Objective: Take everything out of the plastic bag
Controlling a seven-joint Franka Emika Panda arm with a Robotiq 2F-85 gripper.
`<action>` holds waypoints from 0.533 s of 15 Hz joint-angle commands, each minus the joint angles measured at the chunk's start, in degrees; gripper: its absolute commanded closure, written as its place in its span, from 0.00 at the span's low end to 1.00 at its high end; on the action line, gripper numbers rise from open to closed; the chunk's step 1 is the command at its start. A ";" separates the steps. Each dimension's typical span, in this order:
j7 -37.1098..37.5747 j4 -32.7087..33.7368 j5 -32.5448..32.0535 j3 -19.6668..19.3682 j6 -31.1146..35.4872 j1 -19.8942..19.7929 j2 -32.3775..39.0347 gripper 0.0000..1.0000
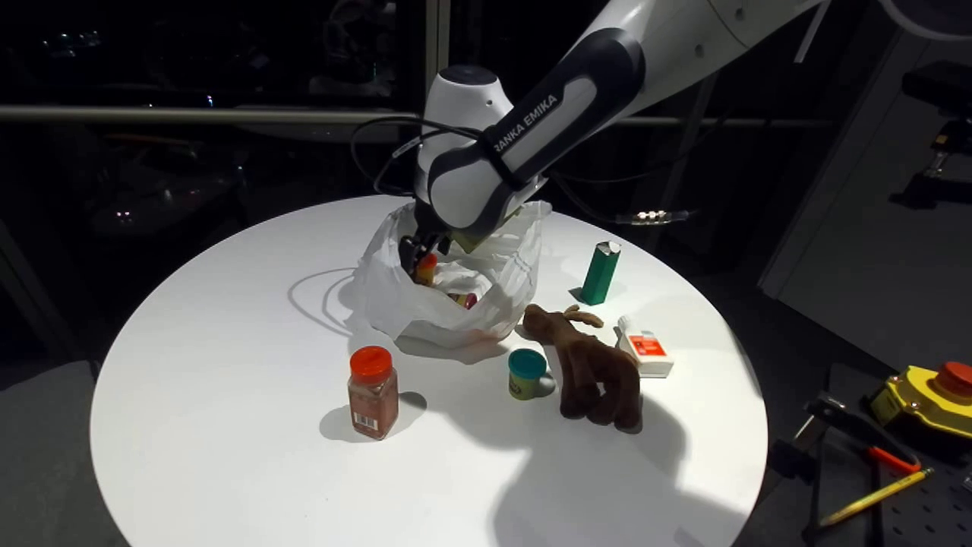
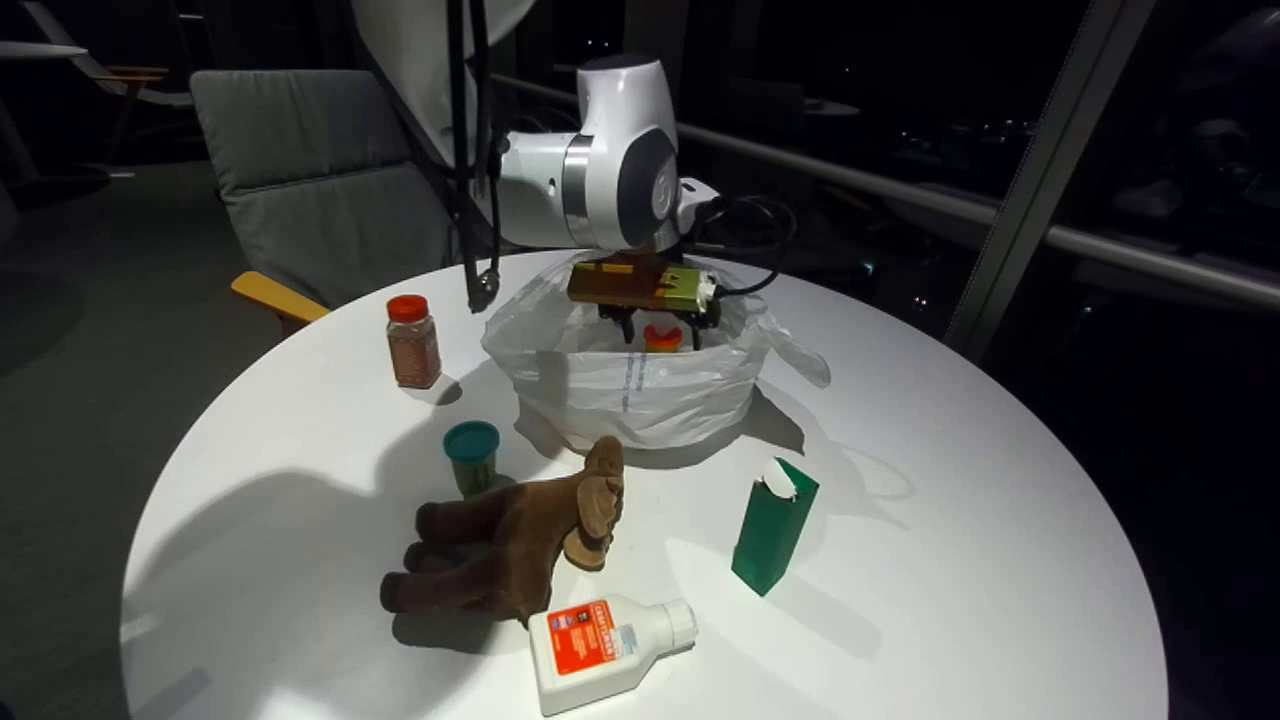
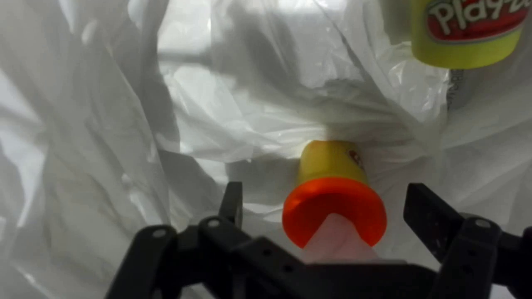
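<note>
A wrinkled whitish plastic bag [image 1: 448, 323] stands with its mouth spread on the table. Inside it, a yellow cup with an orange lid [image 3: 332, 187] lies between the spread fingers of my gripper [image 3: 326, 199], which is open, with gaps on both sides. A pale fold of film covers part of that lid. Another yellow cup [image 3: 465, 45] is in the bag, at the wrist view's upper right. Outside lie the brown plush toy [image 2: 520, 540] and white-red bottle [image 2: 600, 655]; the green box [image 2: 775, 530], teal-lidded cup [image 1: 525, 374] and red-brown jar [image 1: 373, 399] stand upright.
The round white table [image 1: 228, 456] carries the bag and all these items. The bag's walls [image 2: 640, 400] rise around my gripper. A grey chair [image 2: 310, 160] stands behind the table edge. A yellow box with a red button [image 1: 930, 399] sits off to the side.
</note>
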 commanded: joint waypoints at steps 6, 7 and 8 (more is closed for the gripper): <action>-0.41 8.50 1.45 0.33 -3.78 -0.58 4.64 0.58; -0.30 8.36 1.43 0.22 -3.99 -0.60 4.29 0.65; -0.27 8.38 1.38 0.11 -4.33 -0.60 4.08 0.73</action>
